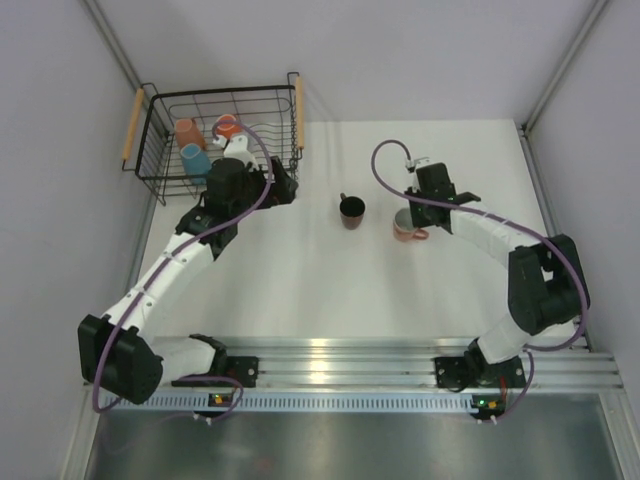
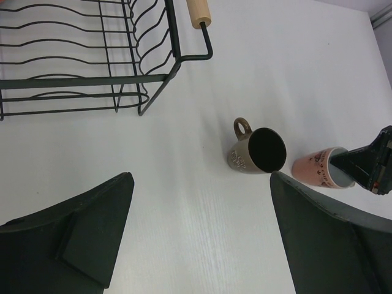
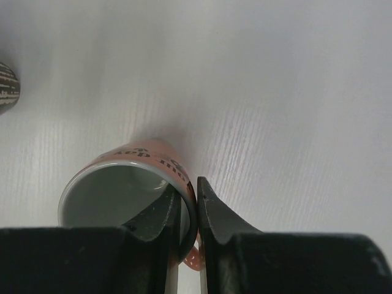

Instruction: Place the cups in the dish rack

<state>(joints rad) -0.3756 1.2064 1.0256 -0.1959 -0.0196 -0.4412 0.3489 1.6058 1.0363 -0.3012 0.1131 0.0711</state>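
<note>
Cups [image 1: 195,160]: three sit in the dish rack [image 1: 215,92] at the frame's upper left. A dark mug [image 1: 351,209] stands alone at centre, bare bench [image 1: 300,290] all around it. Just right, the right end effector [image 3: 196,184] pinches the rim wall of a pink mug [image 3: 122,162], one finger inside. The left end effector [image 2: 201,177] gapes wide beside the rack's lower right corner.

top: high at near edge, down on whole table [image 1: 300,290] | left wrist: tilted, toward rack [image 2: 92,79] corner, brown cup [image 2: 242,160] | right wrist: close on pink cup [image 3: 122,162] | shared: pink cup, all views
</note>
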